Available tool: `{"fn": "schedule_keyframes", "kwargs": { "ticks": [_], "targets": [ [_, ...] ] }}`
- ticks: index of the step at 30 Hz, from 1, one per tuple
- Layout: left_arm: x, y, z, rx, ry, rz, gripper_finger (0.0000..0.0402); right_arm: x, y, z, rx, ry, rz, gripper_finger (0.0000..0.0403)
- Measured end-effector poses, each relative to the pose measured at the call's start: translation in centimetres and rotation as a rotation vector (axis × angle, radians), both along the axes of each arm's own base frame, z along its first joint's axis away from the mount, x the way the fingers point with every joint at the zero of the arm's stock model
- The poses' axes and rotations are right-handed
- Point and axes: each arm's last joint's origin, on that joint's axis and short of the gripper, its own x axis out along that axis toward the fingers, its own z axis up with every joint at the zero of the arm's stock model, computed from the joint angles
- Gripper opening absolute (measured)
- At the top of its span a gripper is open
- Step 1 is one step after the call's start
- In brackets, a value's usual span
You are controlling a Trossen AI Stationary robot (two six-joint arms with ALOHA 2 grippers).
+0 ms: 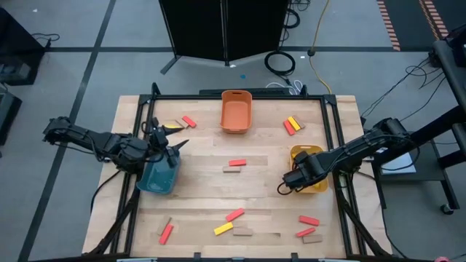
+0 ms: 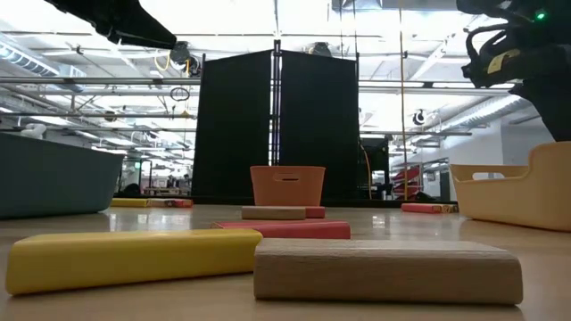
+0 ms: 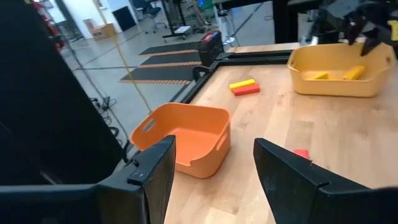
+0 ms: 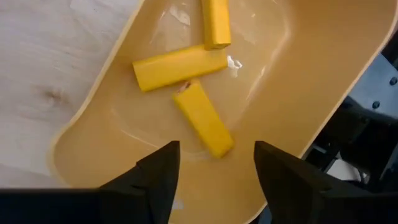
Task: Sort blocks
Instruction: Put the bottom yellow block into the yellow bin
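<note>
Right gripper [image 4: 211, 180] part open, empty, over yellow bin [image 1: 320, 182]; nearest loose red block [image 1: 309, 220] lies toward table's near edge, long axis crosswise. Left gripper [image 3: 211, 177] part open over teal bin [image 1: 158, 178].

I work in a big lab hall: my wooden desk [image 1: 262, 196] stands on a grey tiled floor [image 1: 87, 44] with loose cables [image 1: 280, 62], black partition panels [image 2: 277, 125] behind, and exposed ceiling pipes and strip lights overhead.
</note>
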Motion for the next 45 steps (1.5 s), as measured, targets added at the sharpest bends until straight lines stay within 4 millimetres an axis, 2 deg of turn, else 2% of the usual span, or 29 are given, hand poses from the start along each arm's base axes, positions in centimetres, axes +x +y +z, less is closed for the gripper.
{"fn": "schedule_keyframes", "kwargs": {
  "ticks": [5,10,14,18,21,26,28,31,34,38,45],
  "targets": [
    [0.9,-0.5,0.2,-0.045,-0.034,-0.106,0.0215,0.1,0.0,0.2,0.025,0.0,0.094,0.0214],
    [2.0,-1.6,1.1,-0.109,-0.127,-0.382,0.0215,1.0,0.4,1.1,0.061,-0.068,0.162,0.0208],
    [2.6,-2.4,1.5,-0.148,-0.176,-0.578,0.0215,2.3,0.9,1.8,0.104,-0.189,0.247,0.0206],
    [3.0,-2.8,1.8,-0.193,-0.23,-0.635,0.0215,4.2,1.6,2.4,0.154,-0.393,0.358,0.0206],
    [3.0,-3.2,1.8,-0.211,-0.229,-0.65,0.0215,6.2,2.4,3.1,0.165,-0.618,0.475,0.0206],
    [3.0,-4.1,-0.3,-0.305,-0.179,-0.526,0.0215,10.3,4.3,4.6,0.113,-1.054,0.704,0.0206],
    [3.0,-4.6,-0.9,-0.317,-0.147,-0.488,0.0215,11.9,5.7,4.5,0.081,-1.194,0.816,0.0206],
    [2.9,-5.3,-0.9,-0.329,-0.158,-0.493,0.0215,13.8,7.9,3.3,0.026,-1.319,0.972,0.0206],
    [2.9,-6.2,-1.1,-0.336,-0.149,-0.527,0.0215,15.7,9.8,1.6,-0.003,-1.314,1.079,0.0206],
    [2.9,-7.6,-1.3,-0.338,-0.153,-0.586,0.0215,18.2,12.0,-0.3,-0.033,-1.221,1.214,0.0206],
    [2.7,-9.2,-1.0,-0.294,-0.197,-0.682,0.0215,22.1,14.2,-2.3,-0.097,-1.084,1.397,0.0206]
  ]
}}
